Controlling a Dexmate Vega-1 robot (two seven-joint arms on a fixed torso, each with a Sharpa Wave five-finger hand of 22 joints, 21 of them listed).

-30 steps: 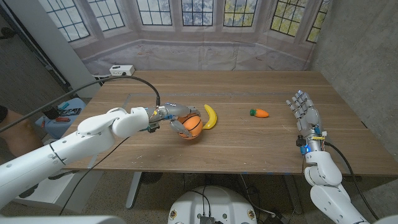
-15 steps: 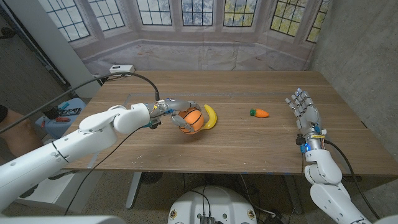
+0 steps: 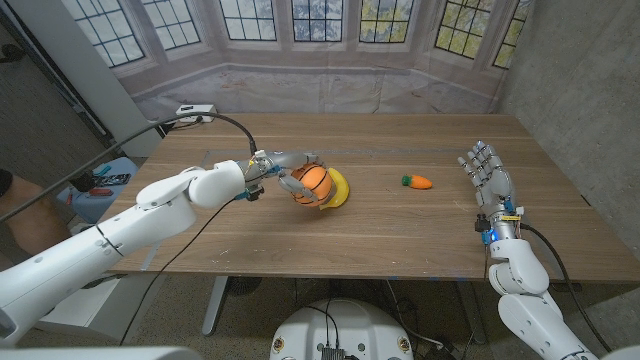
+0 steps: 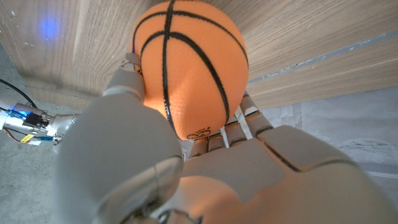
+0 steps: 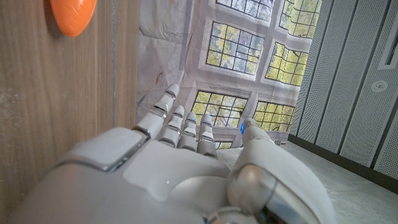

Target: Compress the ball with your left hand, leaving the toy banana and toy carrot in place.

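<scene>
Two robot hands over a wooden bench (image 3: pixel 400 230) — the left hand (image 3: pixel 285 170) grasps the orange ball (image 3: pixel 314 180) beside the toy banana (image 3: pixel 340 190); the right hand (image 3: pixel 487 175) stands released, fingers apart, near the toy carrot (image 3: pixel 417 182).

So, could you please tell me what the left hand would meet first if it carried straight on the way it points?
Probably the toy banana. The left hand grips the ball and points across the table toward the banana, which lies right against the ball's far side. Depth is unclear, so it might pass over it.
</scene>
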